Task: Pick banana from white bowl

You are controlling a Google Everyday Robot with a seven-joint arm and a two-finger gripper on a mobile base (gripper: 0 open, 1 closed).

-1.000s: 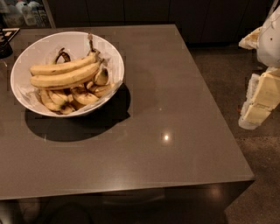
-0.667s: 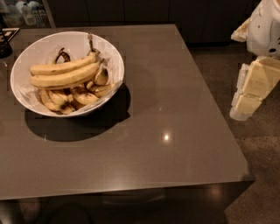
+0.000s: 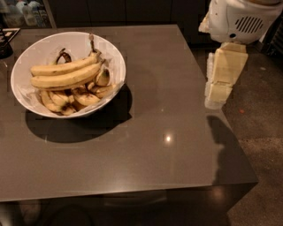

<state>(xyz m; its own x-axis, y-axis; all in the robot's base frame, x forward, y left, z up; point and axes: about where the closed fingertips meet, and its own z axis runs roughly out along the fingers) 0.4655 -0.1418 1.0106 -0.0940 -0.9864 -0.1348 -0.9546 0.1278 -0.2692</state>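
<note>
Nearest you: grey table [image 3: 146, 167], front edge and bare top with one glint of lamp light; nothing of the task lies on this part.

Mid-right, at the table's right edge: gripper [image 3: 216, 95], cream-coloured, hanging point-down from the white arm housing [image 3: 239, 20]. It carries nothing. Whether it is released or clenched you cannot tell from this angle.

Mid-left: white bowl [image 3: 48, 48], upright on the table, casting a broad shadow toward you. Contents, top to bottom:
- slimmer banana [image 3: 62, 68], rear of the pile;
- banana [image 3: 66, 80], thick and gently curved, lying crosswise on top, stem end to the right (your target);
- short brown-spotted bananas [image 3: 79, 97], underneath and in front.

Far left corner: bottles [image 3: 22, 13] behind the table, blurred.

Step in hand, by your reading: the approach, with no grasp yet made. The banana sits well apart from the gripper, across the table to its left and slightly farther back.

Next move calls for: a carry leftward over the bowl's rim, then a descent onto the banana's middle, clear of the slimmer one just behind it.
</note>
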